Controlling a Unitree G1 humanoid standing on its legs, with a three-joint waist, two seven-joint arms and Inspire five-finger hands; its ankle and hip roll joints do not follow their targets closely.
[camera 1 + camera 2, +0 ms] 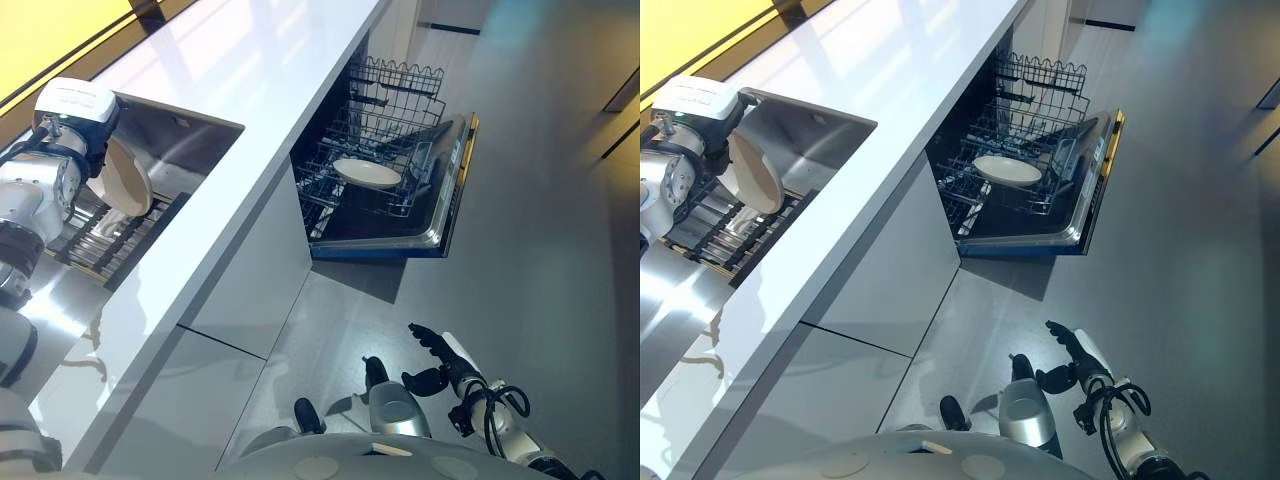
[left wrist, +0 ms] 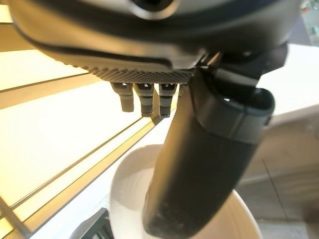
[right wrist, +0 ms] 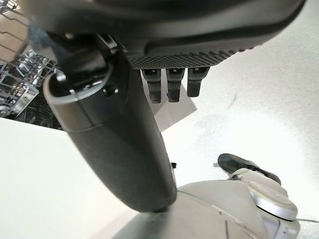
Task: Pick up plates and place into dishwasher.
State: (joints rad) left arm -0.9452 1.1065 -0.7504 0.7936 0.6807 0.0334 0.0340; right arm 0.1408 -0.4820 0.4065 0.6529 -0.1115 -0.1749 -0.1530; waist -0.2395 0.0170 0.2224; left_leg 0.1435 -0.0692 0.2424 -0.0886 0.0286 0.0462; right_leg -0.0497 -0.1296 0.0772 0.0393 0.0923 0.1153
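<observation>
My left hand point(image 2: 199, 164) is open at a cream plate point(image 1: 128, 178), thumb in front of its inner face. The plate is tilted on edge at the dish rack point(image 1: 105, 238) in the sink point(image 1: 195, 140). To the right, the dishwasher point(image 1: 445, 215) stands open with its lower rack point(image 1: 330, 190) pulled out over the door. A white plate point(image 1: 367, 172) lies in that rack. My right hand point(image 1: 440, 358) hangs low over the floor, open and holding nothing.
The white counter point(image 1: 250, 70) runs between the sink and the dishwasher. Only the lower wire rack is pulled out. Grey cabinet fronts point(image 1: 250, 270) stand below the counter, and grey floor point(image 1: 540, 250) lies in front of the dishwasher door.
</observation>
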